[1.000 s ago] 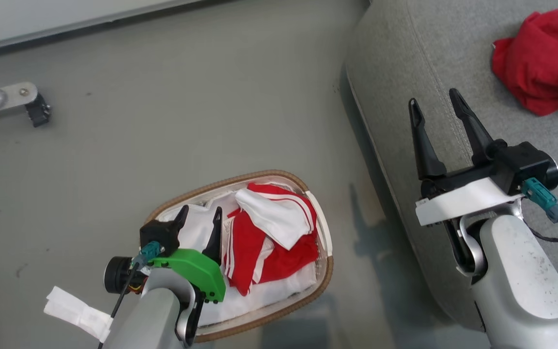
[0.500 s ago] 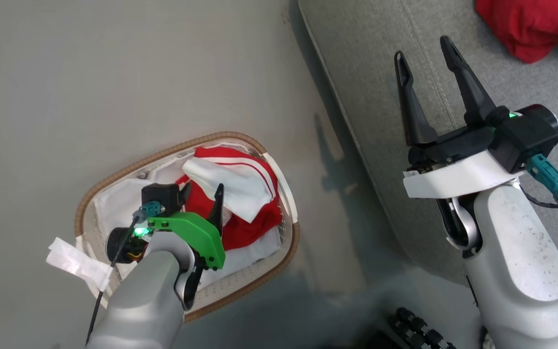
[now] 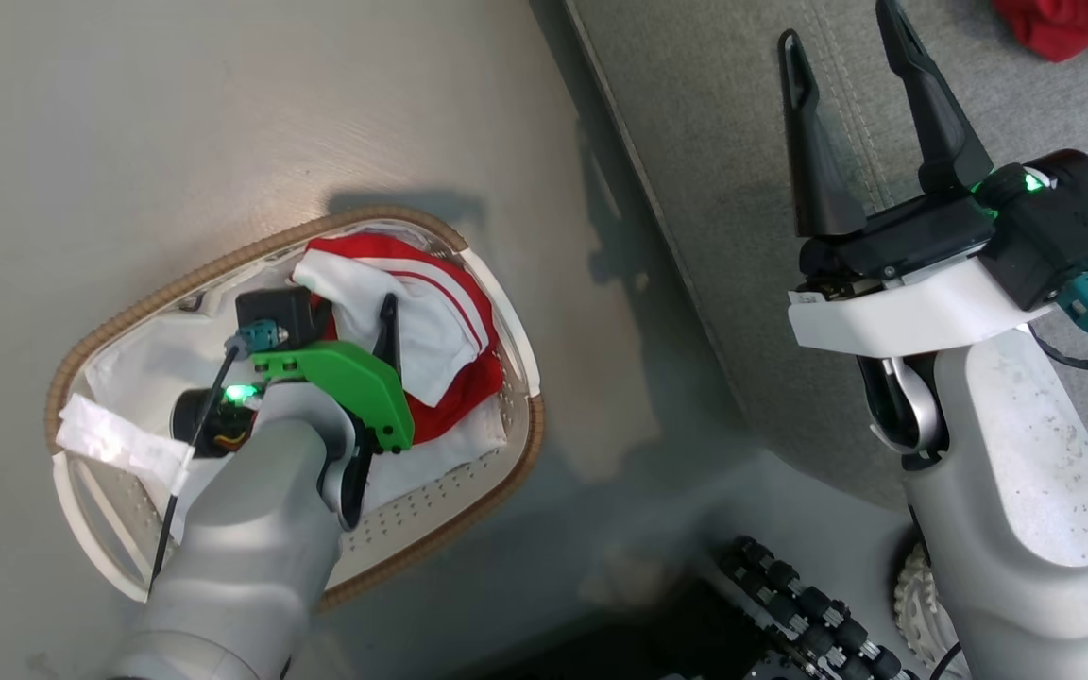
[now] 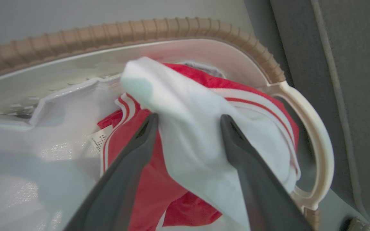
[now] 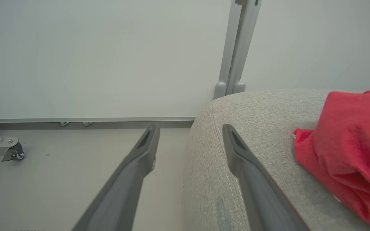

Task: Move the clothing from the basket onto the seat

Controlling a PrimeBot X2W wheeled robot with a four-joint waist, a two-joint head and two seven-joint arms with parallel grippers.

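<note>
The oval cream basket (image 3: 223,257) with a brown woven rim (image 4: 140,30) stands on the floor to the left of the seat. In it lies the red garment with white panel and thin stripes (image 3: 440,321), bunched on a white liner sheet (image 3: 138,364). My left gripper (image 3: 355,307) reaches into the basket, open. In the left wrist view my left gripper (image 4: 188,118) straddles a white fold of that garment (image 4: 198,144). My right gripper (image 3: 837,28) hangs open and empty over the grey seat (image 3: 723,189). A plain red garment (image 5: 348,144) lies on the seat (image 5: 252,128).
My own wheeled base (image 3: 808,604) shows at the bottom, between basket and seat. Beyond the seat stands a pale wall with a grey post (image 5: 236,48). A metal leg with a caster (image 5: 14,154) rests on the grey floor at the far left.
The head camera has tilted down and turned, so the whole picture has shifted. My left gripper has gone from beside the striped garment to astride its white fold, deeper in the basket. The right gripper stays open.
</note>
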